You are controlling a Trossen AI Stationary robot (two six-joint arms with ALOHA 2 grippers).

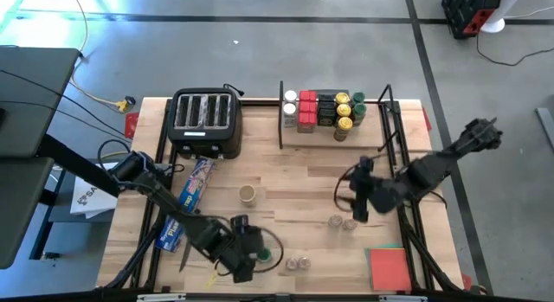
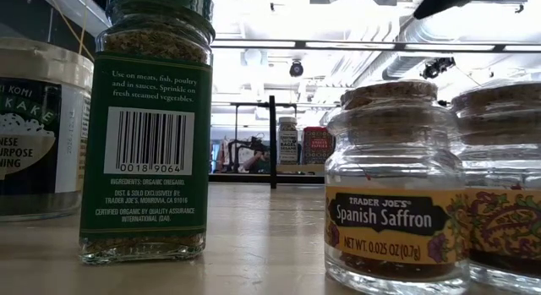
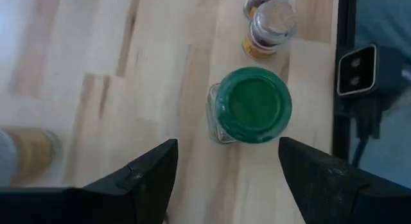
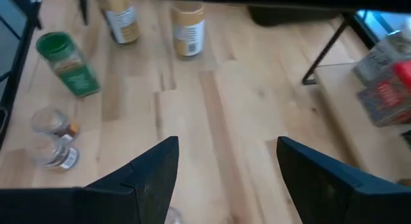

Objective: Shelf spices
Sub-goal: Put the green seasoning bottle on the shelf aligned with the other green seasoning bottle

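The table (image 1: pixel 286 224) carries the shelf (image 1: pixel 407 138) at its far edge, with tins and jars (image 1: pixel 320 110) grouped on it beside the toaster (image 1: pixel 205 120). The left gripper (image 3: pixel 225 179) hovers open over a green-lidded jar (image 3: pixel 252 105) near the front edge. The right gripper (image 4: pixel 225 176), also open, hangs above bare wood with two tiny jars (image 1: pixel 342 222) just beside it.

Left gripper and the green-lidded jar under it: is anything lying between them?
No. In the left wrist view the left gripper hangs open over the green-lidded jar, with only bare wood table between fingers and jar.
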